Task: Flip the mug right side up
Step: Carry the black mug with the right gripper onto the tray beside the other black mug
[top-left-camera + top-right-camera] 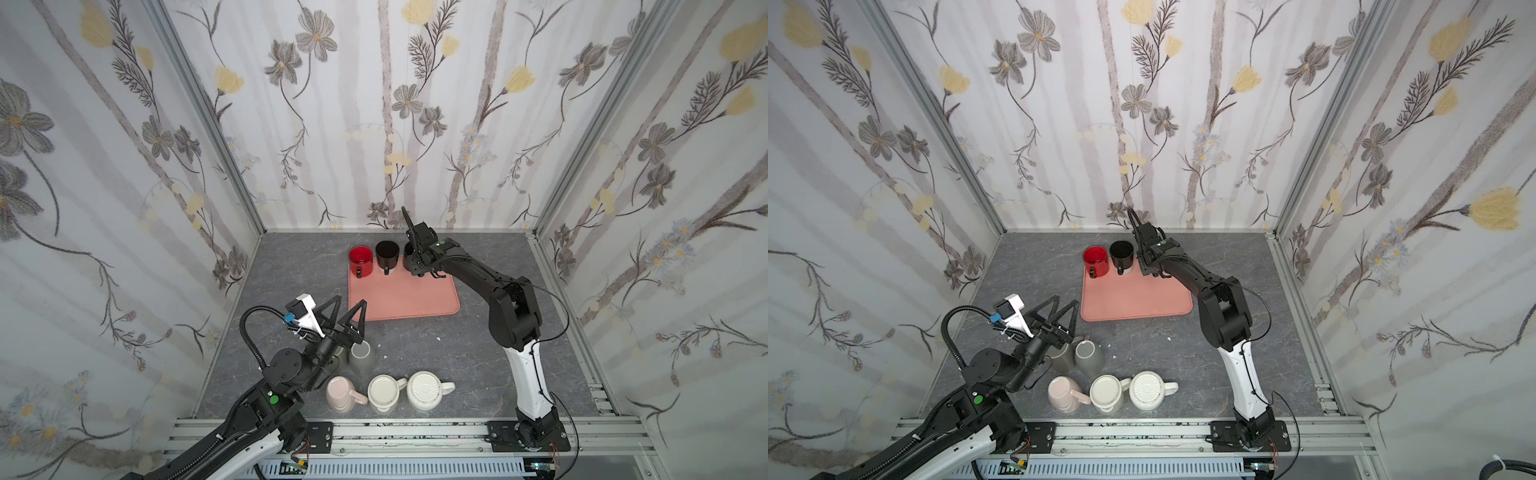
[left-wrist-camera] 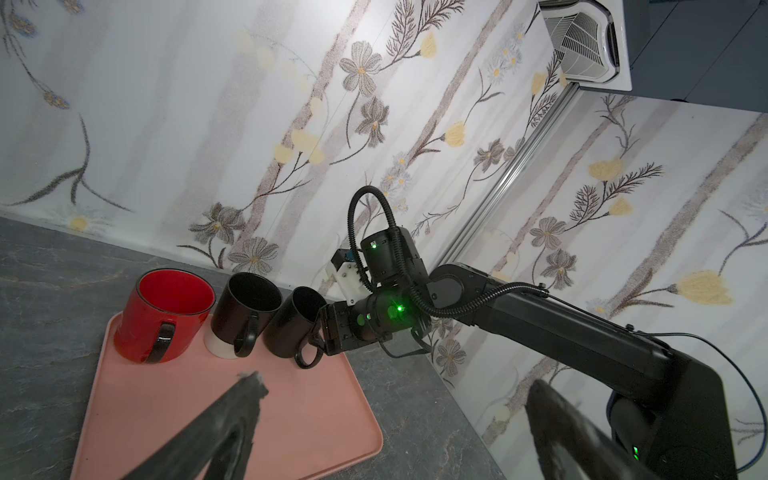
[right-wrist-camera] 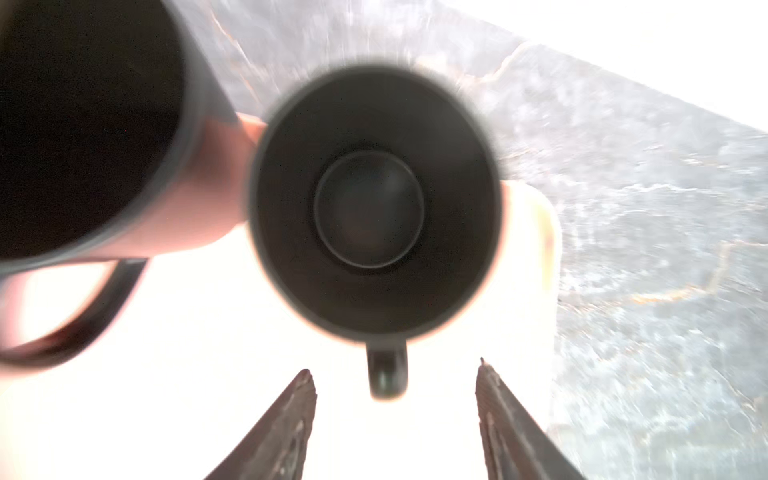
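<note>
Now release looks done: black ceramic mug (image 3: 370, 208) upright, frame centre; my right gripper (image 3: 394, 368) apart, left gripper (image 1: 351, 300) too. Next I withdraw clear.

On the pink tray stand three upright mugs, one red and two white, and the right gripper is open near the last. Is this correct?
No: the two are black, not white. The left wrist view shows the red mug, a black mug and a second black mug upright on the pink tray; the right gripper is open near the last.

Right wrist view: blurred mug (image 3: 374, 208), blown-out glare.
</note>
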`<state>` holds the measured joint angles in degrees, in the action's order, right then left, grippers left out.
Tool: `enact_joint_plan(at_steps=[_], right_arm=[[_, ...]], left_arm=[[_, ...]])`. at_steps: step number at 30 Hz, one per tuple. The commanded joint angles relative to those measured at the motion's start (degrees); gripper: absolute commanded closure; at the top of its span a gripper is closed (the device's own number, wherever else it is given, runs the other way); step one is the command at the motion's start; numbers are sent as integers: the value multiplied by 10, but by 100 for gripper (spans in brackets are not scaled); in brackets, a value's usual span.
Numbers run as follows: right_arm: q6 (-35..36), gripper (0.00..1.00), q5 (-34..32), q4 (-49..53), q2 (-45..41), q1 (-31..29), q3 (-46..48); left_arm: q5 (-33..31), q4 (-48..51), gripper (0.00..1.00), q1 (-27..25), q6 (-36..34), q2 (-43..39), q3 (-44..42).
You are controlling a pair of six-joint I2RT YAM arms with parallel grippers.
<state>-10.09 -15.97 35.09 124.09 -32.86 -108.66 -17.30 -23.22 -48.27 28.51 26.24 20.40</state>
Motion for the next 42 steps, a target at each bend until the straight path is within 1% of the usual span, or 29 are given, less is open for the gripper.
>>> enact_joint_plan(at_steps=[1,3,4,9,16,25,29,31,33,36,42], right_arm=[[-23,33,19,-79,-70,-6,65],[-31,30,37,-118,-109,-7,113],[-32,29,43,-125,-115,-6,122],[-43,27,66,-113,-78,8,109],[-41,30,83,-134,-23,23,95],[-43,39,73,-142,17,28,77],[-42,46,67,-139,24,29,75],[-39,52,67,-138,26,29,75],[-36,61,67,-138,27,29,75],[-31,71,66,-134,27,29,77],[-19,85,59,-126,20,29,80]], left_arm=[[0,8,0,1,-3,-1,11],[1,10,0,0,-1,-3,12],[0,10,0,1,2,-3,12],[2,7,0,1,6,-3,10],[-5,18,0,0,5,-8,9],[-17,15,0,1,-6,-8,5],[-19,13,0,1,-7,-6,2],[-20,14,0,1,-10,-6,3],[-22,13,0,0,-11,-7,3],[-22,12,0,0,-12,-7,2],[-21,11,0,1,-9,-6,-1]])
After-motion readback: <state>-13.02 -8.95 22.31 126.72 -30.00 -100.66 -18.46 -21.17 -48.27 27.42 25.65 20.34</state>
